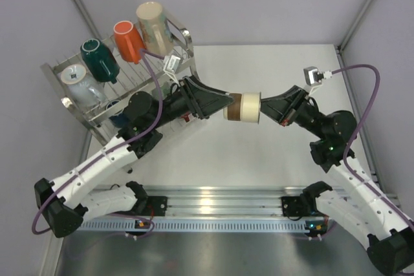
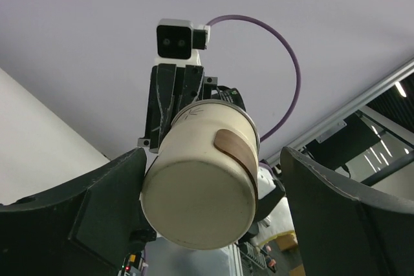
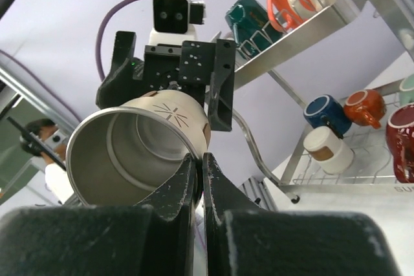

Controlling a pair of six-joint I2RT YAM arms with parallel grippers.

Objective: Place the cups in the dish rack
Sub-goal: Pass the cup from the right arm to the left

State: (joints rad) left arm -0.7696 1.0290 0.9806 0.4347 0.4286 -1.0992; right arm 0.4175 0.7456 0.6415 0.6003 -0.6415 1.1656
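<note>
Now the cream cup (image 1: 242,107) lies level in mid-air, mouth towards the right gripper (image 3: 199,171), which pinches its rim; the left gripper (image 1: 226,104) has its jaws apart around the base.

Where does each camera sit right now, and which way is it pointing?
Top: fixed above and behind the left arm and right arm, looking down on them, the table, rack and cream cup.
Left wrist: on the left arm, looking along its open left hand at the cup's base; both fingers frame it.
Right wrist: on the right arm, looking into the cup's mouth, rack beyond; the right hand pinches the rim.
Shared: the wrist views face each other across the cup, each showing the opposite hand.
</note>
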